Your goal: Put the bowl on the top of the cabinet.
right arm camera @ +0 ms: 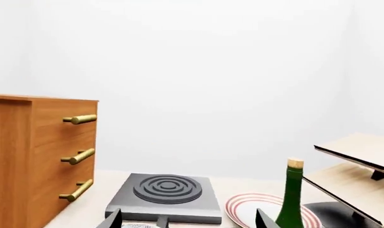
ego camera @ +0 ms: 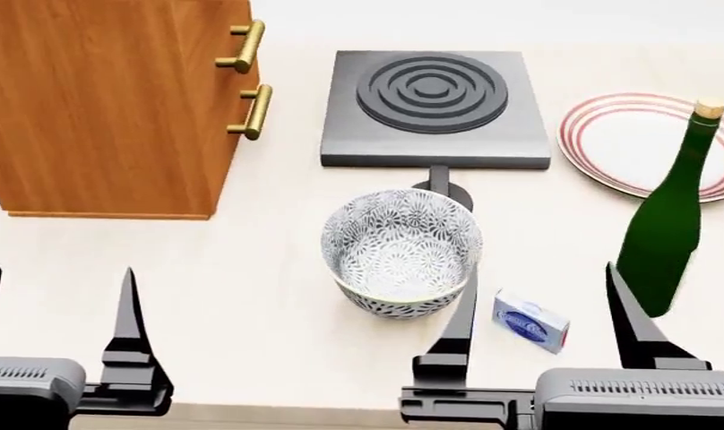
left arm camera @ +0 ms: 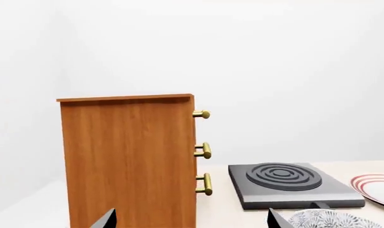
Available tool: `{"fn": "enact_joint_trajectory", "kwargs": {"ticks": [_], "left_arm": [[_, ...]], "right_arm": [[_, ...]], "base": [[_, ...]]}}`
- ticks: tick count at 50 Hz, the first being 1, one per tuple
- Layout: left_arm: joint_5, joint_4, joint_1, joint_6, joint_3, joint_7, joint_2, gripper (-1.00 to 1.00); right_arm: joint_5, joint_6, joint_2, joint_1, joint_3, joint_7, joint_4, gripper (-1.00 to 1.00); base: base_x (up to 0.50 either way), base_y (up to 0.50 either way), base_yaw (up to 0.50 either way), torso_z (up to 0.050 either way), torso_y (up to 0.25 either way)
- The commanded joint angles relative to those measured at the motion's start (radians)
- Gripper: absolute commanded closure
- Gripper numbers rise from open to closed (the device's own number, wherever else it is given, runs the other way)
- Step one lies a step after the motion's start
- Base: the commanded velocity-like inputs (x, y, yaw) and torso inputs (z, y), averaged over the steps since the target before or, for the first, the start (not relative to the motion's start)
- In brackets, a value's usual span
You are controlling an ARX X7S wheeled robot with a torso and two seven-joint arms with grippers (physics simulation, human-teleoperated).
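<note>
Two open grippers, nothing held.
We see the bowl [ego camera: 400,253] upright on the table [ego camera: 254,296] — in front of the stove [ego camera: 432,112], right of the cabinet [ego camera: 105,103] (apart from it); left gripper [ego camera: 54,305] and right gripper [ego camera: 541,305] both spread wide — empty.

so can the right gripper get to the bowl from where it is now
Probably yes. The right gripper is open, and the bowl sits just ahead of its inner finger, with nothing between them. The small box and green bottle stand off to the other side.
</note>
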Motion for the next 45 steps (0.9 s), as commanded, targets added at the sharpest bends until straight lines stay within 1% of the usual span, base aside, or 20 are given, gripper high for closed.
{"fn": "enact_joint_trajectory", "kwargs": {"ticks": [1, 6, 28, 37, 45], "left_arm": [[-0.007, 0.002, -0.002, -0.001, 0.01, -0.01, -0.006, -1.0], [-0.011, -0.003, -0.003, 0.005, 0.011, -0.013, -0.01, -1.0], [-0.025, -0.004, -0.002, 0.012, 0.018, -0.03, -0.022, -1.0], [-0.031, 0.0, 0.001, 0.014, 0.023, -0.037, -0.026, -1.0], [-0.037, 0.008, 0.001, 0.011, 0.024, -0.042, -0.032, -1.0]], "right_arm": [[0.02, -0.001, 0.005, 0.0, 0.008, 0.006, 0.003, -1.0], [0.006, -0.008, 0.012, -0.001, -0.007, 0.011, 0.007, -1.0], [0.015, -0.01, 0.028, 0.0, -0.024, 0.031, 0.011, -1.0], [0.031, -0.008, 0.033, -0.003, -0.021, 0.036, 0.003, -1.0], [0.031, -0.003, 0.039, 0.0, -0.027, 0.045, -0.001, -1.0]], "base": [[0.0, 0.0, 0.0, 0.0, 0.0], [0.0, 0.06, 0.0, 0.0, 0.0], [0.0, 0.49, 0.0, 0.0, 0.0], [0.0, 0.06, 0.0, 0.0, 0.0], [0.0, 0.46, 0.0, 0.0, 0.0]]}}
